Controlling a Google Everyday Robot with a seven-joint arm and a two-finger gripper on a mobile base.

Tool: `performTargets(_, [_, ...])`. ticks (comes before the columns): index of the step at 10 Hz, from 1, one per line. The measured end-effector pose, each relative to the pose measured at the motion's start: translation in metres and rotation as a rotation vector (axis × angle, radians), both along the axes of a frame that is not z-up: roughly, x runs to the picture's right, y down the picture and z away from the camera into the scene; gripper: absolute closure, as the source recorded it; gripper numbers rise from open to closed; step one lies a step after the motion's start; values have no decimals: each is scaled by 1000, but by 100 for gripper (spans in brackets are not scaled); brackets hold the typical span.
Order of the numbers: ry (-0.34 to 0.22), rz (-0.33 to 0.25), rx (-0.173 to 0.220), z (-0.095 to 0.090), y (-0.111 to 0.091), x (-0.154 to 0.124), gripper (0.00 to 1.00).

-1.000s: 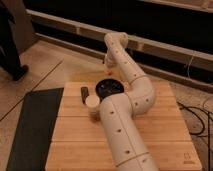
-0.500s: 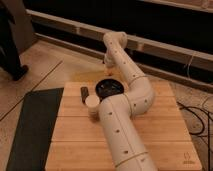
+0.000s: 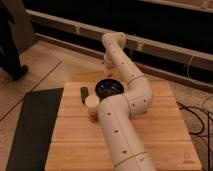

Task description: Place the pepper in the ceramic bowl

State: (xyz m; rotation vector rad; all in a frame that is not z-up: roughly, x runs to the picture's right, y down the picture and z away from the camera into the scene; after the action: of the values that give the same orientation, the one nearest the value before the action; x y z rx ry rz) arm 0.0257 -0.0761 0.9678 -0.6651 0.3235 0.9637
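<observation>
Presently, the tool [image 3: 106, 63], jaws pressed together, hangs above and just behind the ceramic bowl [image 3: 110, 89] on the counter [image 3: 165, 125], a position not yet suited to a release into it, though the pepper cannot be made out; the small stamp [image 3: 187, 161] at the counter's corner is illegible.

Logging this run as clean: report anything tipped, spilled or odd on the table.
Nothing stands out. The ceramic bowl, white cup and dark block sit on the wooden table, nothing spilled. The tool hangs shut beyond the bowl's far side; I cannot make out the pepper.
</observation>
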Motion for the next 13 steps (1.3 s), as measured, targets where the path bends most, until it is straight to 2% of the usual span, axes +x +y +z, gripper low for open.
performTargets(1, [2,-35,-31,2,12,-4,100])
performTargets(2, [6,-39,-42,3,16,-2,100])
performTargets(13, [5,-37,-43,3,16,-2,100])
